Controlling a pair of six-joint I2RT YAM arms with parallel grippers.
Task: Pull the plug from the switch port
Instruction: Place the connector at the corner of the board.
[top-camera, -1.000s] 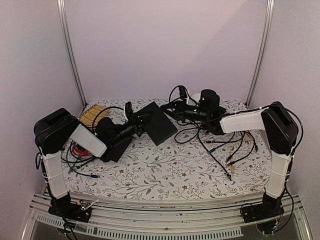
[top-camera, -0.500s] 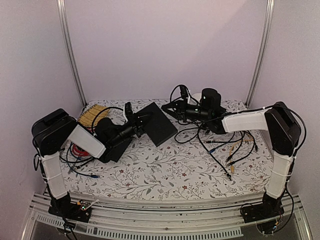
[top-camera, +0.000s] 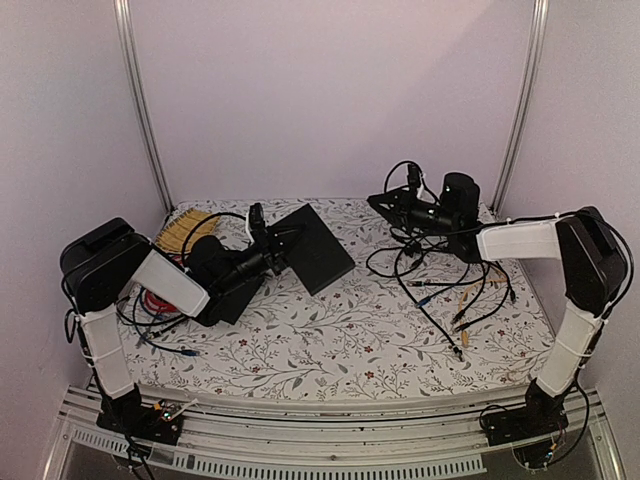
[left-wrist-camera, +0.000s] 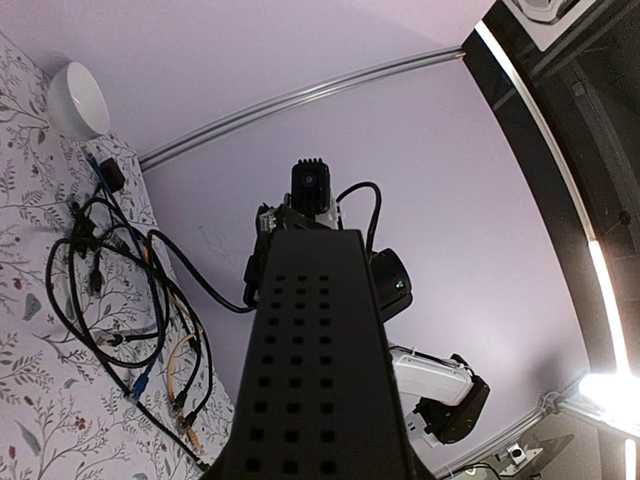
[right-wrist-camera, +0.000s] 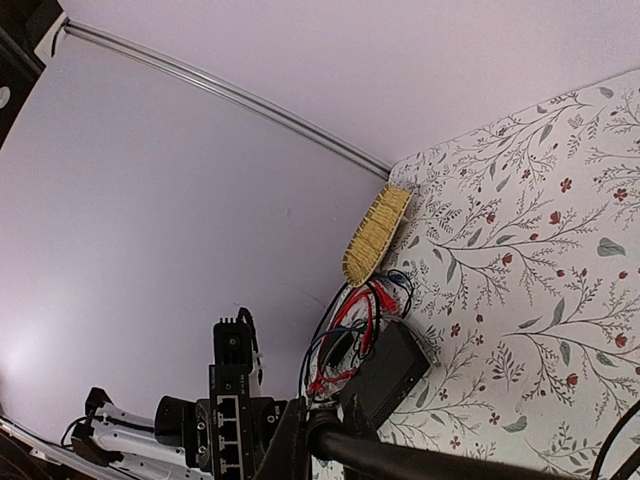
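1. Top external view first: the left arm reaches in from the left side, and the left end effector is clamped on one edge of the switch, a flat black matte rectangular box.
2. The switch is held tilted over the back-left part of the surface, a pale cloth printed with leaves and small red flowers. I cannot tell whether its lowest corner touches the cloth.
3. From the right wrist camera, a narrow edge of the switch faces the lens and shows a row of small pale sockets.
4. From the left wrist camera, a narrow side of the switch runs up the middle of the picture, dotted with a grid of small vent holes. The fingers gripping it are hidden.
5. The right end effector sits raised at the back right, well apart from the switch, with black cable looping around it. Its fingers are nearly together, and the plug is too small to make out.
6. A tangle of thin black cables, some with yellow ends, lies on the surface below the right arm.
7. Under the left forearm lies a thicker black brick, just beside a bunch of red and blue wires. A straw-coloured woven mat sits in the back-left corner.
8. A white round bowl stands at the cloth's far edge.
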